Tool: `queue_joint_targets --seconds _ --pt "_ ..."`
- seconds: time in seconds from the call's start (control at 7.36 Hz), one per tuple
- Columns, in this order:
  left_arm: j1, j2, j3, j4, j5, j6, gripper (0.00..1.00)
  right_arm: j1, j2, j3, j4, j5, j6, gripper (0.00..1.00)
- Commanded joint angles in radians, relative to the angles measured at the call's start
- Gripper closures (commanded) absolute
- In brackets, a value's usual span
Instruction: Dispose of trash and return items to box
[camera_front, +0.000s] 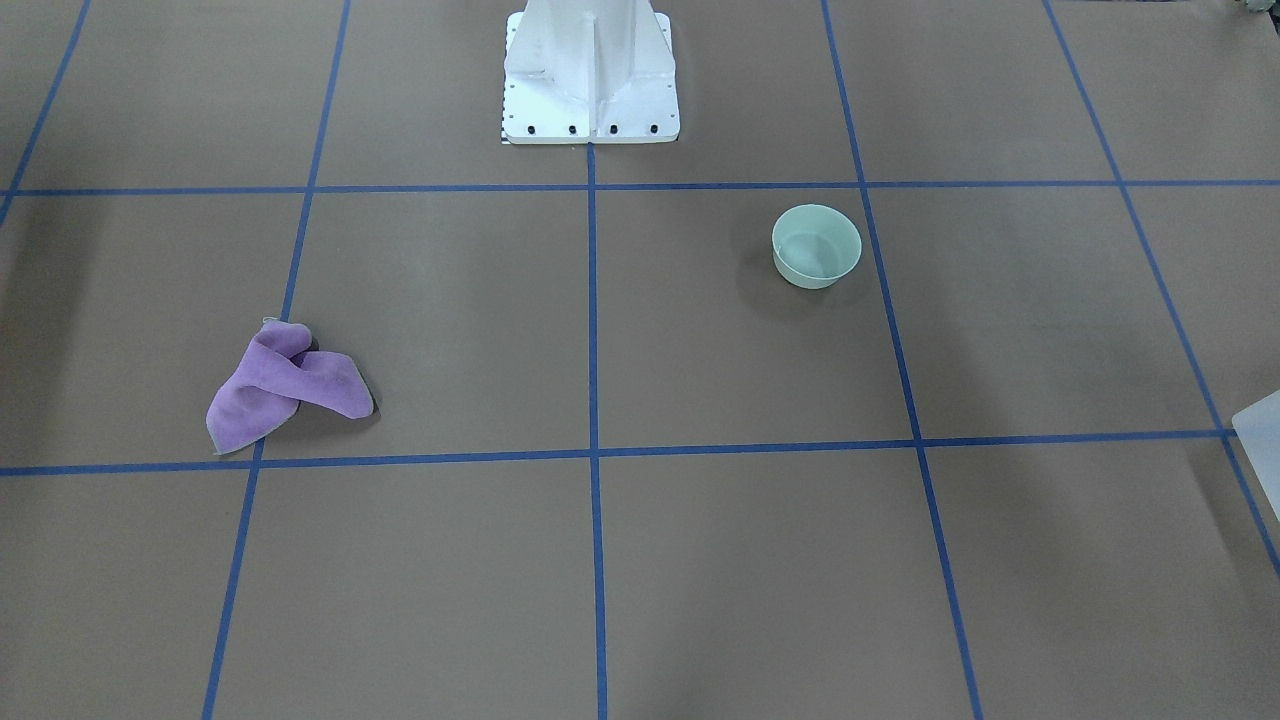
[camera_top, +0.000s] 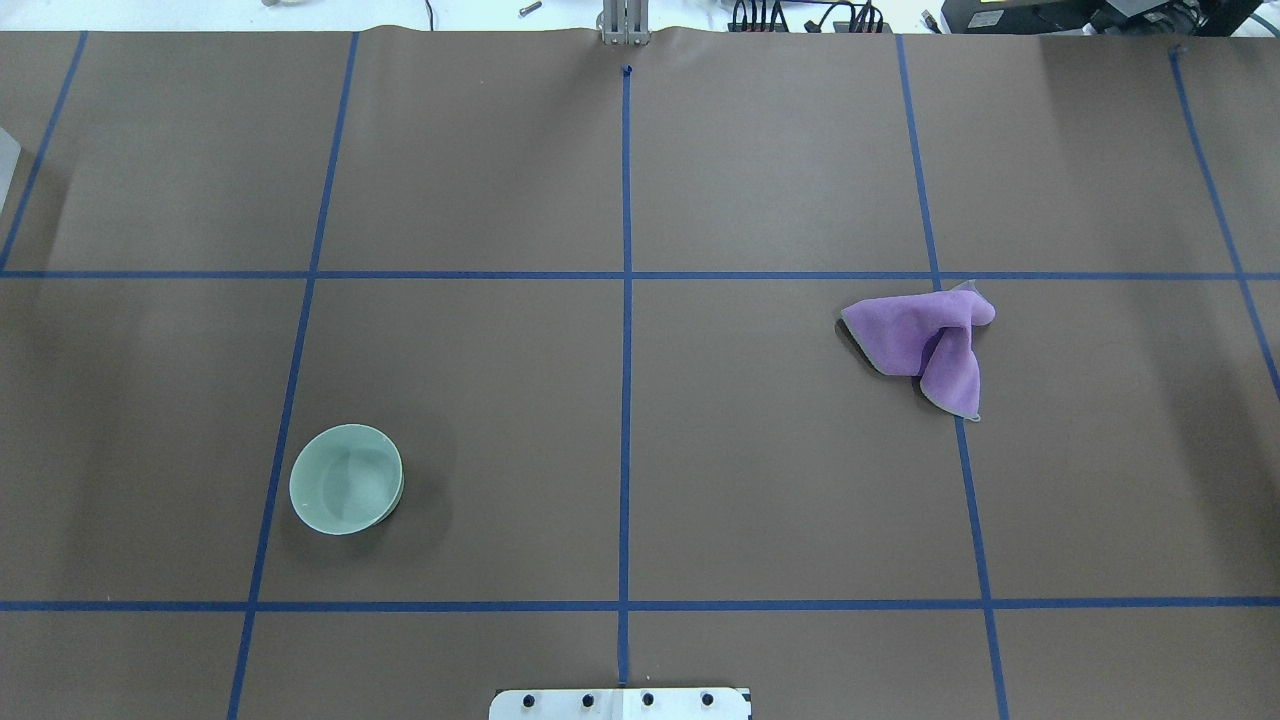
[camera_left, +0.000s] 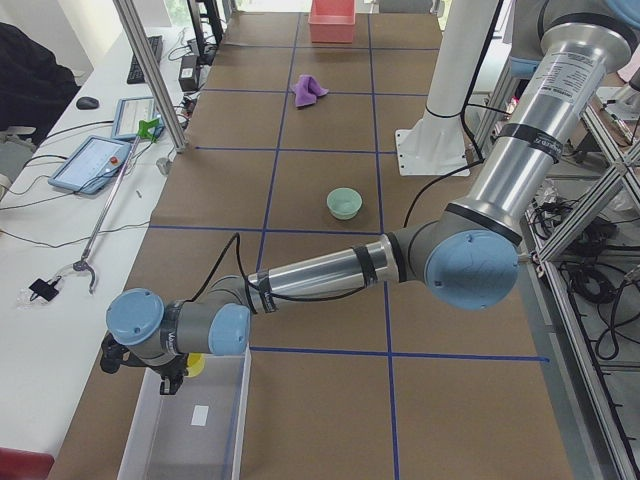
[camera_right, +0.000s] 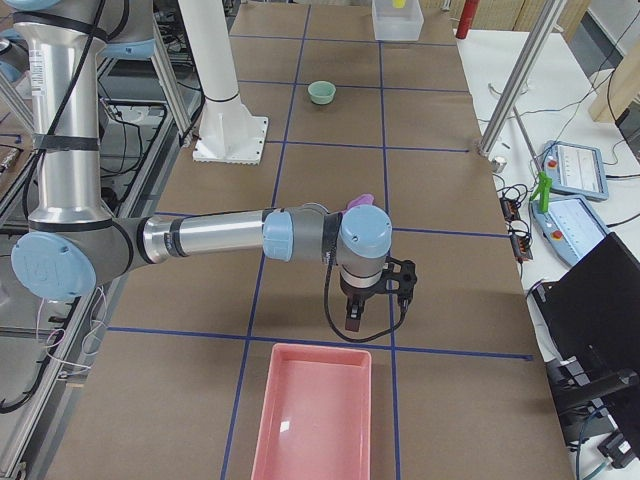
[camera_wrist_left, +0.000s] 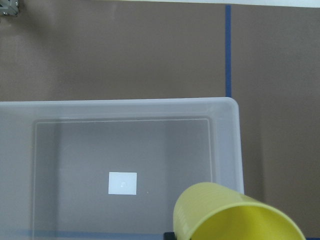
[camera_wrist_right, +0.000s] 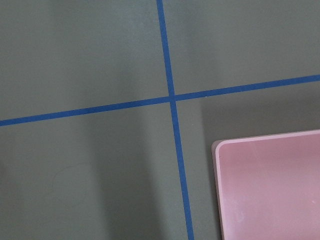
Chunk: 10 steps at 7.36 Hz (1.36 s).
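Left arm (camera_left: 320, 275): reaches out low, forearm near level over the tabletop (camera_top: 780, 180), wrist bent down at the box's end.
Left gripper (camera_left: 176, 378): dark, points downward beside the cup; whether it is clamped or spread, I cannot tell.
Yellow tumbler cup (camera_wrist_left: 235, 215): smooth plastic, faintly ribbed wall, tilted, mouth toward the wrist camera; sits at the box's corner, overlapping its rim.
Box (camera_wrist_left: 227, 107): translucent whitish plastic, rounded corners, a white sticker on the floor.
Teal bowl (camera_top: 346, 479): pale, round, thin-walled, upright on the tabletop, well apart from the box.
Tabletop: matte brown paper, blue tape grid.
Purple cloth (camera_top: 920, 340): soft, napped, crumpled in two folds across a tape line.
Right arm (camera_right: 210, 235): forearm level, wrist turned down.
Right gripper (camera_right: 355, 318): black, hangs over the tabletop near the tray; open or closed, cannot tell.
Pink tray (camera_wrist_right: 270, 190): glossy rectangular plastic, rounded corner.
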Motion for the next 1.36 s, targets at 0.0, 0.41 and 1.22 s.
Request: queue_joint_targets --seconds 0.0,0.41,1.22 --pt "0.090 0.008 0.065 -0.098 0.002 -0.097 1.00 -0.002 0.001 0.000 0.000 0.000 0.000 0.00" --pt "0.146 0.028 0.142 -0.185 0.008 -0.121 1.00 -0.005 -0.002 0.016 -0.001 0.000 0.000 0.00" --pt "0.144 0.067 0.139 -0.205 0.007 -0.078 0.02 -0.007 -0.012 0.034 -0.003 0.001 0.000 0.00"
